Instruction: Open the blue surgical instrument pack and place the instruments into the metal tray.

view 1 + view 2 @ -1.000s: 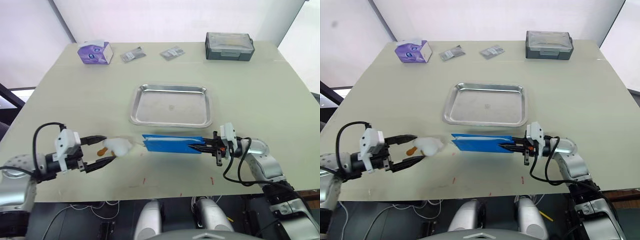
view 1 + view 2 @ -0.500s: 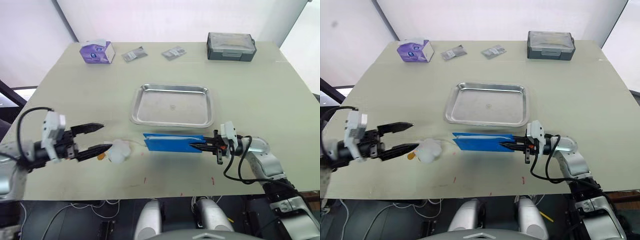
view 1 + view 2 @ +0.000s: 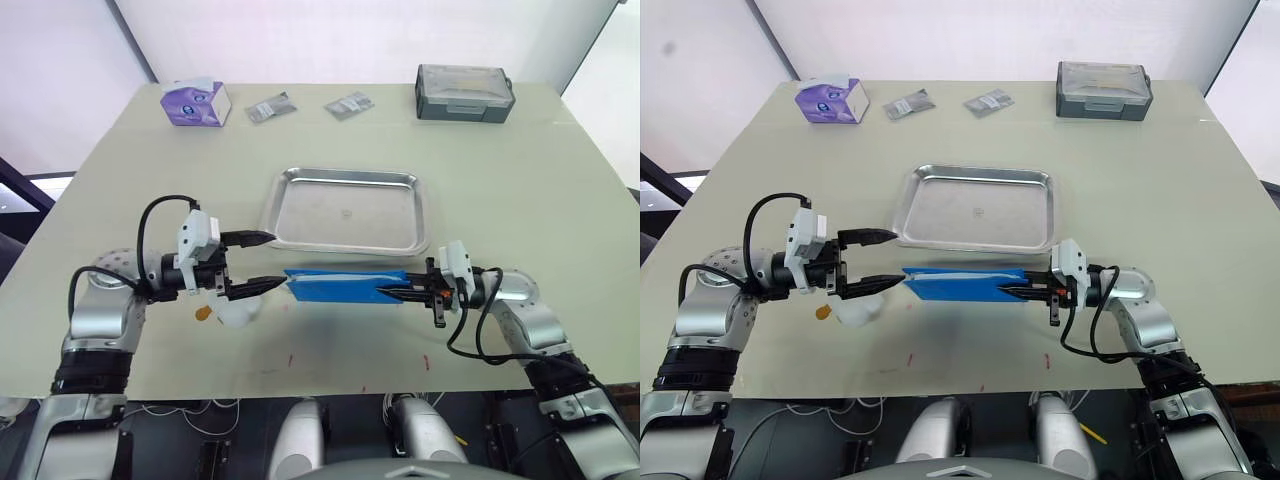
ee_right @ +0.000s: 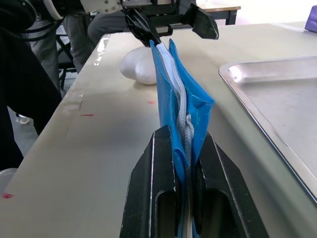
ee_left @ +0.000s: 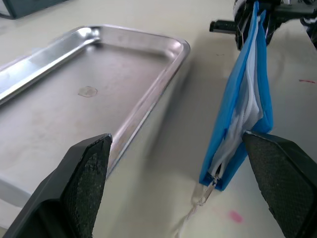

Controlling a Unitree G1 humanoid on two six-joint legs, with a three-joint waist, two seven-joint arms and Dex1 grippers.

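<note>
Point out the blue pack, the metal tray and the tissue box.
blue surgical instrument pack [image 3: 340, 287], left eye view, middle of its blue face.
metal tray [image 3: 345, 177], left eye view, far rim.
purple tissue box [image 3: 192, 104], left eye view, its front face.

left hand spread, right hand clamped

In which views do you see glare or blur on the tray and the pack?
Left wrist view: bright glare along the metal tray rim, left gripper fingers blurred. Right wrist view: blue surgical instrument pack sharp, right gripper close. Left eye view: soft, even light.
</note>
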